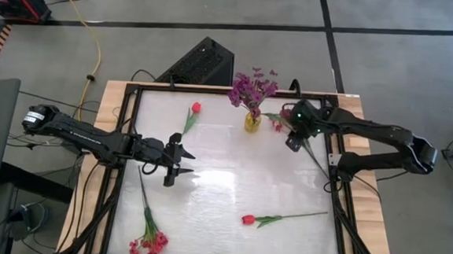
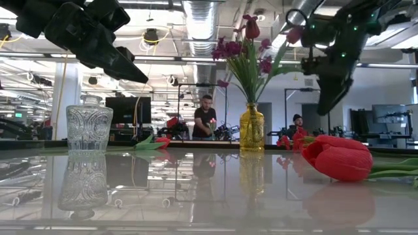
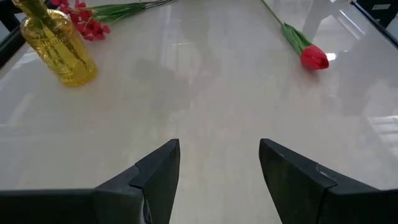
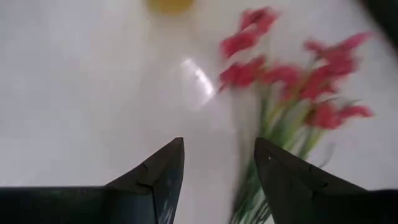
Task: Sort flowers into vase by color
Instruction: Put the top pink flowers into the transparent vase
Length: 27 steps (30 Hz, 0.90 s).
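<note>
The right gripper (image 1: 292,142) is hovering with jaws spread and empty over a pink-red cluster (image 1: 278,124) lying just beside the yellow vase (image 1: 252,121) (purple flowers (image 1: 252,89) already inside). The left gripper (image 1: 178,169) is waiting mid-table, jaws also apart.

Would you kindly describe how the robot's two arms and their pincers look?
Both arms are dark, slim, jointed links with black cables along them. The left pincer and right pincer each end in two black, tapering wedge fingers. Small green lights glow on the right wrist.
</note>
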Available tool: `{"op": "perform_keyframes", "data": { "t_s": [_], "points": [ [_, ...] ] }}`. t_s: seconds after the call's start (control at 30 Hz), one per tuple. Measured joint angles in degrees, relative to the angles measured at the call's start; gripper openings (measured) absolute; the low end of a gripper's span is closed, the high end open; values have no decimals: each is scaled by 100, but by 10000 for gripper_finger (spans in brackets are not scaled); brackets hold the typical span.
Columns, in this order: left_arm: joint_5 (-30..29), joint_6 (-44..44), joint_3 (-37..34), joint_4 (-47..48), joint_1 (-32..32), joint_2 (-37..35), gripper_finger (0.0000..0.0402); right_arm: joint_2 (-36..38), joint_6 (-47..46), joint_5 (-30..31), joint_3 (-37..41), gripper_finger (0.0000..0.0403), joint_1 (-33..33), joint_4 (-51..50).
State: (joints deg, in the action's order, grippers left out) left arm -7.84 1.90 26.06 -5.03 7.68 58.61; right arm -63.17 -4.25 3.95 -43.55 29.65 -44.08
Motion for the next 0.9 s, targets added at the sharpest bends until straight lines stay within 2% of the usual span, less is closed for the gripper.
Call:
{"op": "perform_keyframes", "data": {
  "t_s": [0.1, 0.23, 0.37, 0.6, 0.9],
  "points": [
    [0, -12, 0, 17, 0, 0, 210, -84, -241, 335, -24, 221, 1, 29],
    [0, 51, 0, 210, 0, 0, 210, -415, -237, 337, -25, 221, 138, -27],
    [24, 30, 0, 348, 0, 2, 210, -1096, -83, 84, -187, 221, 462, -93],
    [241, 128, 0, 417, 0, 1, 210, -2203, -666, 142, -373, 221, 840, -1425],
    [352, 290, 0, 452, 4, 2, 210, -2786, -643, 322, -152, 216, 876, -1112]
  ]
}}
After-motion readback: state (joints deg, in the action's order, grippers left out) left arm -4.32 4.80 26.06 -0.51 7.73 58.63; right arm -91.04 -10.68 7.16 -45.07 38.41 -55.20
